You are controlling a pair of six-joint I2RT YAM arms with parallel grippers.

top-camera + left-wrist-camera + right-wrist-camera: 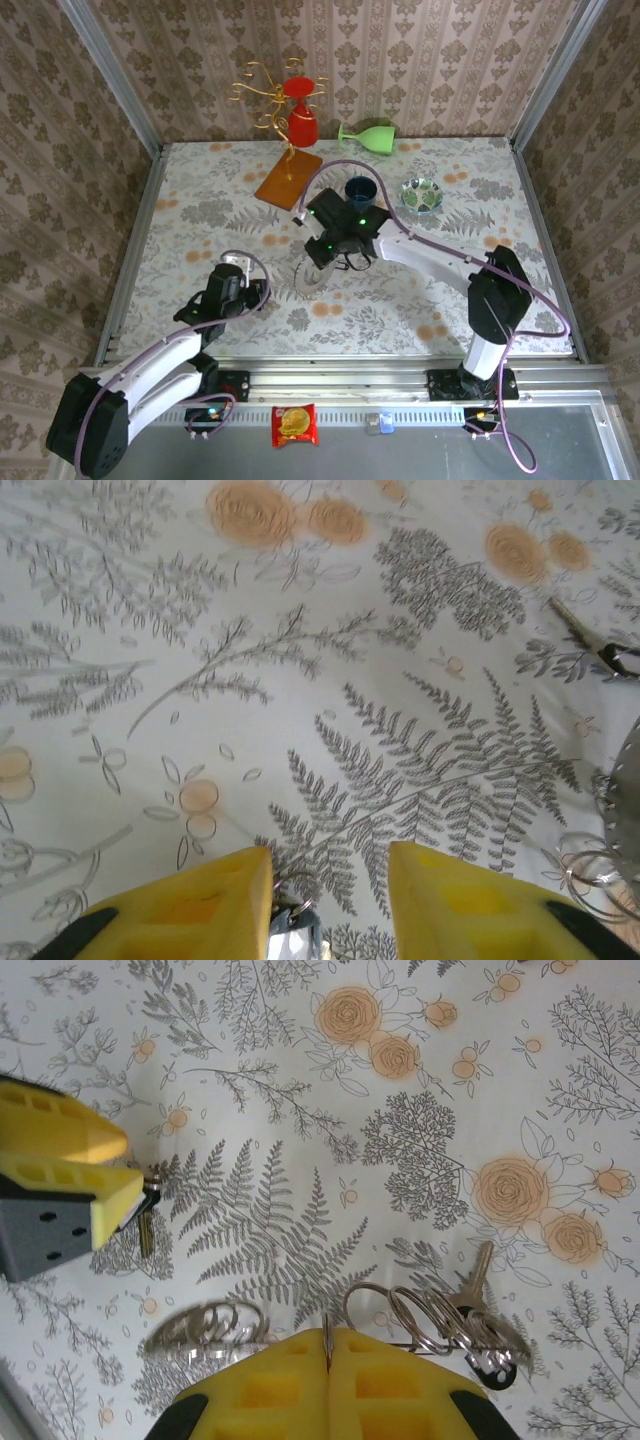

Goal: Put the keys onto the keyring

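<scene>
Keyring (308, 278) lies midway up the surface (200, 220) just beneath the right gripper (328, 1338), clenched on a thin wire loop (326, 1322), while to its left, near but apart, the left gripper (328, 852), jaws parted, straddles one small key (292, 932), clearly the nearer arm.

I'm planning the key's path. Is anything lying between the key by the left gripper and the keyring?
Nothing visible: only bare tablecloth lies between the key at the left gripper and the keyring pinched by the right gripper.

Right pincer (323, 266) at the keyring (303, 281) (left pincer (259, 292) apart)
</scene>
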